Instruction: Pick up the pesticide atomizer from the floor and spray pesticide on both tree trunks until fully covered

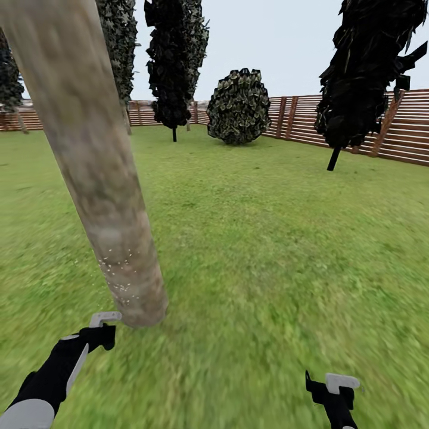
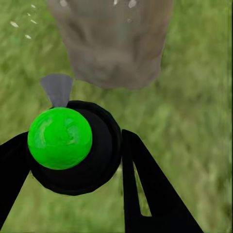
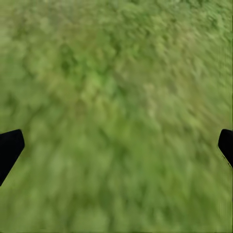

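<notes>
Jaws: left gripper clamped on pesticide atomizer, green spot on top, nozzle near base of tree trunk; white specks on bark. Right gripper jaws wide apart over grass.

Flat, even daylight fills all views under a pale, featureless sky; no source direction shows and nothing casts a distinct shadow. The grass smears into streaky blur toward the head view's lower edge. In both wrist views the ground is soft and unfocused. The tree trunk looks mottled and hazy, without glare.
</notes>
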Available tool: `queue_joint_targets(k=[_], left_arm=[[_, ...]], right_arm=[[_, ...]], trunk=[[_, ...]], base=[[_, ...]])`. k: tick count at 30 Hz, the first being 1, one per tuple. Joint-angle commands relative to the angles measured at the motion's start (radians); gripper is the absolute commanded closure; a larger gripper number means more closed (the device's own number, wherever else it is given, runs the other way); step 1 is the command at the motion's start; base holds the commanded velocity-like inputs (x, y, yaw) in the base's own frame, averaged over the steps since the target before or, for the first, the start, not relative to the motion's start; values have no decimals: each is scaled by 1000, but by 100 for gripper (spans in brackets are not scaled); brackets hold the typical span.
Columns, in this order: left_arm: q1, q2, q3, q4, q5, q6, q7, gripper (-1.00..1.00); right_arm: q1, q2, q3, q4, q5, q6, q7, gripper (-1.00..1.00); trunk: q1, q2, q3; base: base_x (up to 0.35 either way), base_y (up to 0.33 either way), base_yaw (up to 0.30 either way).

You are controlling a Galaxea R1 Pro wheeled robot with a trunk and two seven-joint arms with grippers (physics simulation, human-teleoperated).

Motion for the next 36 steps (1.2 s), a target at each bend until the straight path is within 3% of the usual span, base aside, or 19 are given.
queue_joint_targets(k=[1,3,5,6,9,18,22,24,28,36], left_arm=[[0,-12,-2,-6,-3,1,1,100],[-1,-56,-19,-30,-13,6,4,100],[-1,-75,-52,-108,-38,89,8,100],[-1,-75,-59,-136,-41,138,8,100],[2,-69,-53,-163,-38,164,8,100],[11,-66,-30,-214,-38,169,9,100],[11,-65,34,-215,-37,167,8,100],[11,-67,44,-215,-39,164,9,100],[12,-70,41,-215,-46,163,32,100],[13,-68,42,-214,-44,163,45,100]], right_arm=[[0,0,0,0,0,0,0,-100],[0,0,0,0,0,0,0,-100],[0,0,-1,0,0,0,0,-100],[0,0,0,0,0,0,0,-100],[0,0,0,0,0,0,0,-100],[0,2,0,0,1,0,0,-100],[0,4,0,0,0,0,0,-100],[0,4,0,0,0,0,0,-100],[0,4,0,0,0,0,0,-100],[0,4,0,0,0,0,0,-100]], trunk=[[0,0,0],[0,0,0],[0,0,0],[0,0,0],[0,0,0],[0,0,0],[0,0,0],[0,0,0],[0,0,0],[0,0,0]], base=[[145,-239,35],[164,-243,13],[170,-244,2],[161,-244,0],[116,-253,0],[-92,-273,0],[-14,-275,184],[33,-275,266],[193,-219,268],[209,-204,23]])
